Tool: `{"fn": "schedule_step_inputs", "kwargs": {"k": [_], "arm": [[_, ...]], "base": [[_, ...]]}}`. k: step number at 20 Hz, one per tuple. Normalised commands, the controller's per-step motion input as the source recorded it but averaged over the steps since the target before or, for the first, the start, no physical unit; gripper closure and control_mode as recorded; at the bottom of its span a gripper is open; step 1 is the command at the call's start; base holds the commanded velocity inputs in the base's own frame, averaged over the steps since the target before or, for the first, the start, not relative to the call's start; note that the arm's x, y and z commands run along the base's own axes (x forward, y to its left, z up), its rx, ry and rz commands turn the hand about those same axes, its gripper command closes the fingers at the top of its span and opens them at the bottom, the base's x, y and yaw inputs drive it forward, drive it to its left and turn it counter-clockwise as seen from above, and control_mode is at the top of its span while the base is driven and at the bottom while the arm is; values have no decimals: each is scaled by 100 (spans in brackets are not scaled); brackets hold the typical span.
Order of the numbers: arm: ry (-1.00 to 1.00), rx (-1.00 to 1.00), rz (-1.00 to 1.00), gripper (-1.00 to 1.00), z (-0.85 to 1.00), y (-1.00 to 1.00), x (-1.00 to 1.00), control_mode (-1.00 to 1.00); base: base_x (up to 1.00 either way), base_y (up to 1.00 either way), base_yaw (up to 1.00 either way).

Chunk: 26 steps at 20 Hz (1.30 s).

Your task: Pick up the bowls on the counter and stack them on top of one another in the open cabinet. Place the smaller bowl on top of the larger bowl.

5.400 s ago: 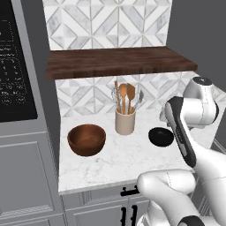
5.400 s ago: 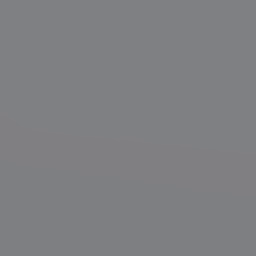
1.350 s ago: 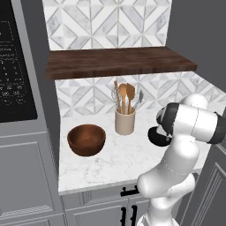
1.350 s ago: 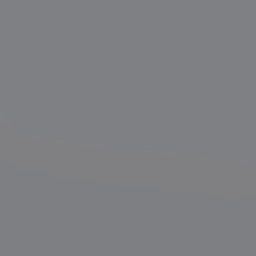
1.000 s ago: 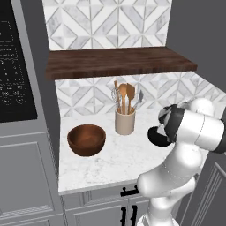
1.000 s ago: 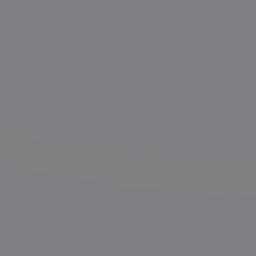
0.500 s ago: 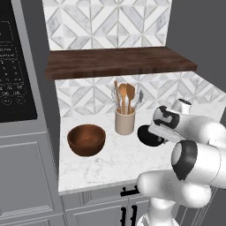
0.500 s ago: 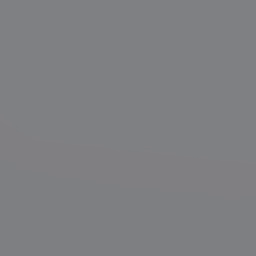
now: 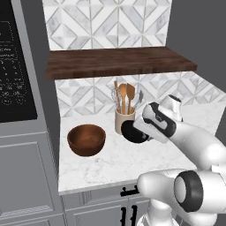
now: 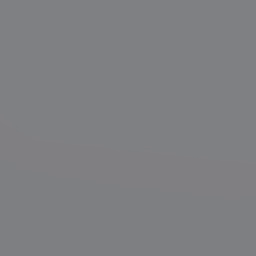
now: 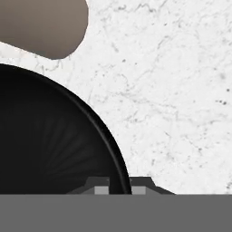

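So the gripper (image 11: 120, 189) is clamped on the rim of the small black bowl (image 9: 133, 132), one fingertip inside the wall and one outside, which is easy to see from the hand view where the rim runs right between the two tips. In the left base view the bowl looks lifted and tipped, hanging just in front of the beige utensil holder (image 9: 123, 120) rather than sitting flat on the marble counter (image 9: 110, 164).

The bit that matters for the next move: the big wooden bowl (image 9: 86, 139) sits on the counter well off to the left of the hand, not on the dark wood shelf (image 9: 119, 62) yet. The shelf is above and behind the held bowl, nothing on it. Since the black one has to end up on top, its landing spot probably depends on where the wooden one goes.

The appliance panel at far left (image 9: 13, 84) has some faint markings, too small to read. No brands or labels anywhere else.
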Motion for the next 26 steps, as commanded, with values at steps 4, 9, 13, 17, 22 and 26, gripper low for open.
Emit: {"fn": "schedule_step_inputs", "kwargs": {"k": [4,9,13,17,22,26], "arm": [[0,11,4,100,26,92,0,-100],[1,0,4,100,33,100,0,-100],[13,-11,0,100,27,82,23,-100],[4,0,1,100,4,29,51,-100],[1,-2,0,100,0,53,51,-100],[2,-12,0,100,-5,50,22,-100]], "base": [[0,0,0],[0,0,0],[0,0,0],[0,0,0],[0,0,0],[0,0,0]]}}
